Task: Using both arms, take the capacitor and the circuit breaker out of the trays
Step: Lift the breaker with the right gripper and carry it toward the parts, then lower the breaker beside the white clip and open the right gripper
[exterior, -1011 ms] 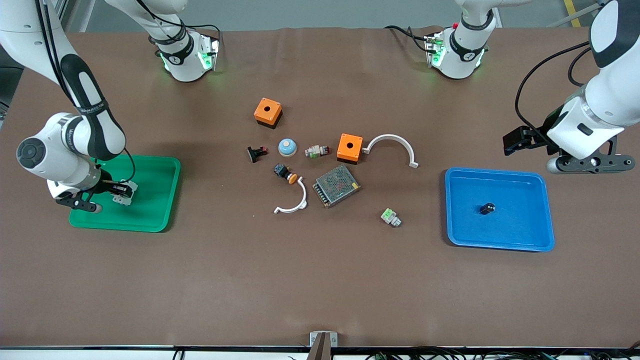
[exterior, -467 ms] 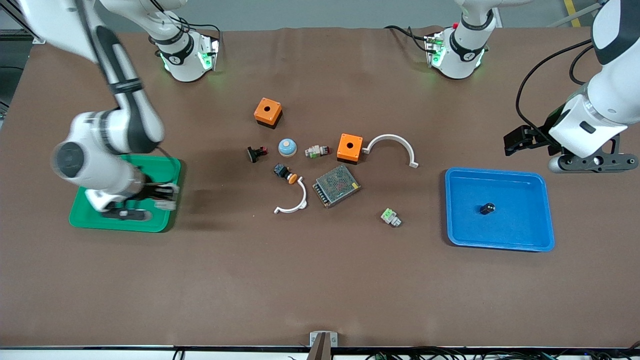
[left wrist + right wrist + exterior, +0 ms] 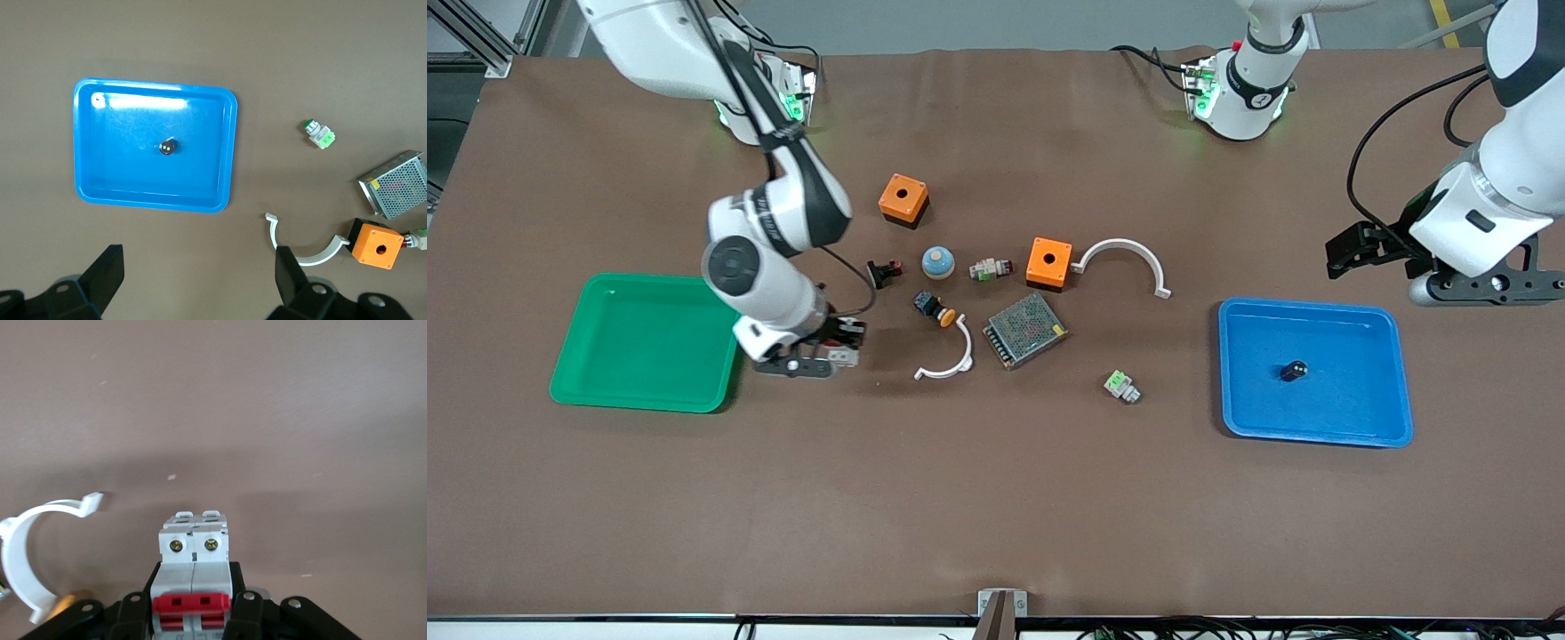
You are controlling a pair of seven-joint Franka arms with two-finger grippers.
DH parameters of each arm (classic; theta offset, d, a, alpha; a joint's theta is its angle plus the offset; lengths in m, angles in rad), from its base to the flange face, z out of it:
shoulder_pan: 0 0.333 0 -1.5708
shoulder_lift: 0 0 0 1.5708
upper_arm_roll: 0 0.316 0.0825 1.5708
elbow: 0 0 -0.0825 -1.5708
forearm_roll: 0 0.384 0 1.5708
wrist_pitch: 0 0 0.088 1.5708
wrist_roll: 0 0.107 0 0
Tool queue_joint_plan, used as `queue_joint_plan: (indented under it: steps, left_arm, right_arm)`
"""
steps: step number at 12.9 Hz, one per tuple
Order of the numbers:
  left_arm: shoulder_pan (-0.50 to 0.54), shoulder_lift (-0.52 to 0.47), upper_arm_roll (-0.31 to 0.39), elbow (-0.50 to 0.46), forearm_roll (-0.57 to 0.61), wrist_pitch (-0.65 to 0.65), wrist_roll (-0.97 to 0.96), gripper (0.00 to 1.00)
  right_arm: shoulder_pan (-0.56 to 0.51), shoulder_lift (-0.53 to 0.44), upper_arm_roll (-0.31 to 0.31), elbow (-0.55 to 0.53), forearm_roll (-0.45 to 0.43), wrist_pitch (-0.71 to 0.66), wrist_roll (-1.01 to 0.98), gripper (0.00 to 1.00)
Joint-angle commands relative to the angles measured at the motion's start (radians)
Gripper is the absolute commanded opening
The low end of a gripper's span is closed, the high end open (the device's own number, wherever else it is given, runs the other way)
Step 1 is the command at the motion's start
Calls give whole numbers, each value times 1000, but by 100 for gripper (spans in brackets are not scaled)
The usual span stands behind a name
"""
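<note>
My right gripper (image 3: 829, 357) is shut on the breaker (image 3: 842, 356), a pale grey-white block with red levers. It holds the breaker just above bare table between the green tray (image 3: 649, 396) and a white curved clip (image 3: 947, 357). In the right wrist view the breaker (image 3: 193, 550) sits between the fingers (image 3: 133, 613). The capacitor (image 3: 1294, 371), a tiny black cylinder, lies in the blue tray (image 3: 1227, 373). It also shows in the left wrist view (image 3: 167, 147). My left gripper (image 3: 1343, 252) is open and empty, waiting high beside the blue tray; its jaws stand wide apart.
Mid-table lie two orange boxes (image 3: 903, 199) (image 3: 1048, 262), a metal mesh unit (image 3: 1025, 330), a second white arc (image 3: 1123, 260), a blue dome (image 3: 938, 261), an orange-capped push-button (image 3: 935, 308), a red-tipped black part (image 3: 883, 272) and green-faced blocks (image 3: 1121, 386).
My right arm swung away from the green tray toward the middle of the table, with the breaker still in its grip. The left arm barely moved.
</note>
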Motion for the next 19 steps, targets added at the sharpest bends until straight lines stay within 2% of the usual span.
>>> queue_joint_plan:
  steps: [1,7,8,10,12,15,17,19]
  left_arm:
    - [0,27,-1,68,23,-1,0,100]
    - [9,45,2,81,26,-1,-10,100]
    - [3,48,5,84,26,-1,-10,100]
    - [7,50,4,85,24,2,0,100]
    - [12,47,4,84,26,2,3,100]
    - [12,39,2,84,26,-1,0,100]
    - [12,21,4,85,26,-10,0,100]
    - [33,16,2,85,26,-10,2,100]
  right_arm:
    - [75,95,-18,102,-5,-4,83,2]
    - [110,129,-20,105,-67,-1,161,2]
    - [110,132,-20,105,-67,-1,165,5]
    - [101,133,-18,107,-60,-3,185,28]
    - [96,133,-18,124,-62,-7,225,100]
    - [64,126,-18,186,-53,-49,218,100]
    - [20,124,-20,281,-62,-169,189,100]
    - [-48,106,-20,369,-63,-317,69,100]
